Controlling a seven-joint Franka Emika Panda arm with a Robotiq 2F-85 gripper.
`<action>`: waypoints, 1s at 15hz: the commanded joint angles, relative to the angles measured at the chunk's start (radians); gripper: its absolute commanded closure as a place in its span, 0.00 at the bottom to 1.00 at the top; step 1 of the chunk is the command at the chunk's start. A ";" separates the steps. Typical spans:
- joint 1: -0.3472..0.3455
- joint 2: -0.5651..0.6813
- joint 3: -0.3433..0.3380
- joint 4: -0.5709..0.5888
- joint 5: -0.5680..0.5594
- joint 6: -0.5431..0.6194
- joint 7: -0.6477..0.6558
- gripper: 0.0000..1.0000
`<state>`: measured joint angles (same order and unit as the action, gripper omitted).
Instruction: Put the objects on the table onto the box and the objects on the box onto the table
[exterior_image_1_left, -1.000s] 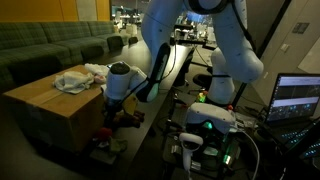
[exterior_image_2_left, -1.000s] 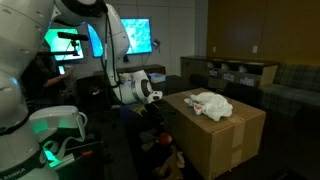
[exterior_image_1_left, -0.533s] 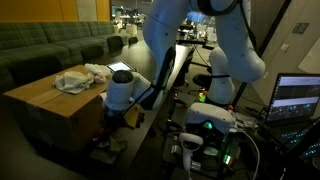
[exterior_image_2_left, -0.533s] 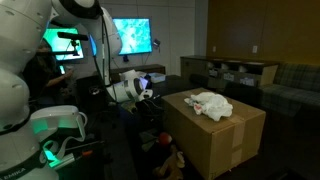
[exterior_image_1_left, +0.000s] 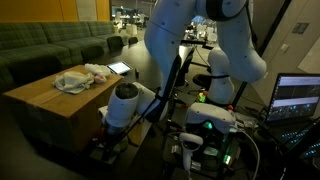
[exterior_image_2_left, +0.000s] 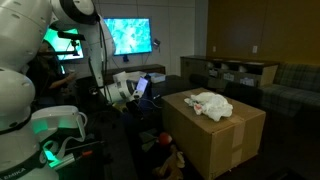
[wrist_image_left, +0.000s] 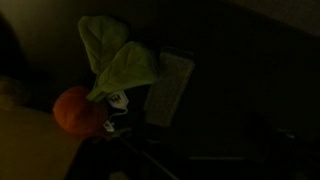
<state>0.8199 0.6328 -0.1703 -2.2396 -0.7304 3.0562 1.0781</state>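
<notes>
Fingers (exterior_image_1_left: 108, 136) low over black tabletop (wrist_image_left: 240, 100), beside large tan cardboard box (exterior_image_1_left: 50, 105); spread fully wide, holding nothing. Crumpled white cloth (exterior_image_1_left: 76, 79) lies on box top. Wrist view: round orange toy with green leaves (wrist_image_left: 82, 110) on tabletop.

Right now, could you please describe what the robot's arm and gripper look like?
The arm is glossy white, built of thick rounded segments with bulbous joints. A black cable runs along it, and its last segment carries a darker round cap. The base glows green. The gripper is dark, and the picture is too dim for finer detail.
</notes>
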 joint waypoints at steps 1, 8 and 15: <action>0.008 0.084 0.012 0.074 0.013 0.044 0.018 0.00; -0.040 0.212 0.105 0.146 0.260 0.045 -0.169 0.00; -0.050 0.249 0.147 0.179 0.588 0.041 -0.433 0.00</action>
<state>0.7922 0.8634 -0.0411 -2.0872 -0.2357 3.0751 0.7454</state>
